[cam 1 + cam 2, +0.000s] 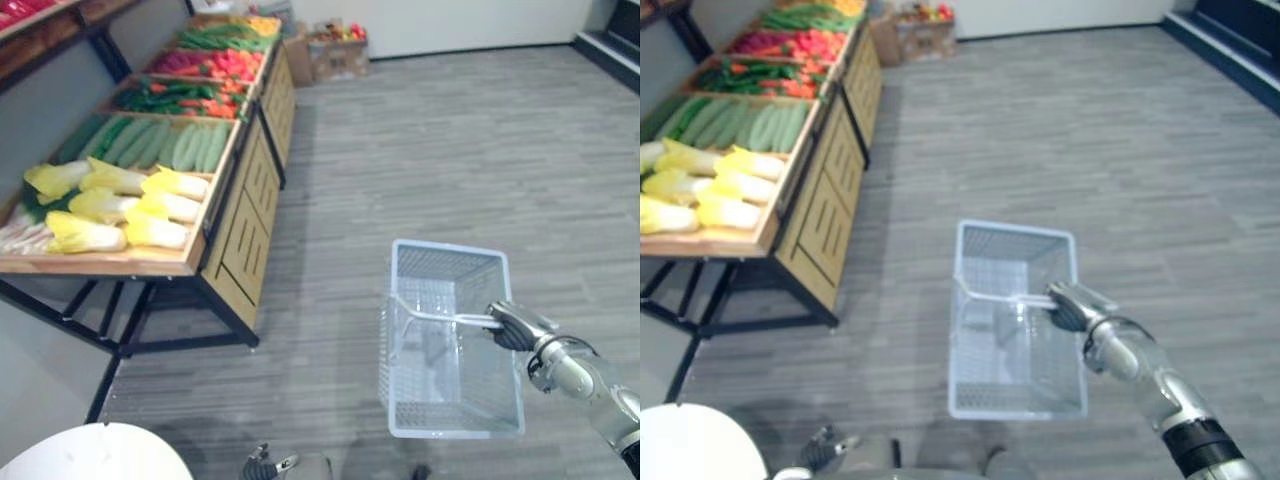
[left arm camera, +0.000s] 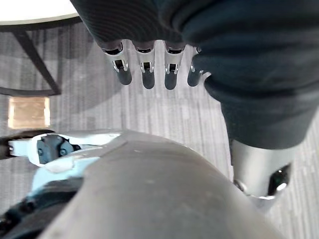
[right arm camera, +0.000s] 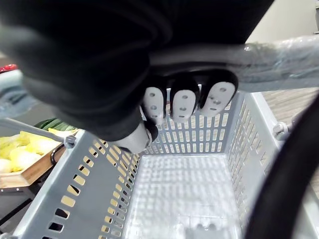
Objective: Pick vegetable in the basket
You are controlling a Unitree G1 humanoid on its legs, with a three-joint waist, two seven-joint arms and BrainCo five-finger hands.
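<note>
Curling its fingers round the handle [image 1: 430, 316], our right hand [image 1: 512, 326] carries the basket [image 1: 455, 432] just beneath it. The right wrist view shows the basket's bare bottom. Cabbages [image 1: 120, 205] and cucumbers [image 1: 160, 143] lie on the shelf [image 1: 240, 215], well left of that hand. Our left hand [image 2: 144, 74] hangs with straight fingers over the floor [image 1: 450, 150].

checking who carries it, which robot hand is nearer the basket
Right. The right robot hand is curled round the handle of the basket; the left robot hand hangs open to its left, apart.
</note>
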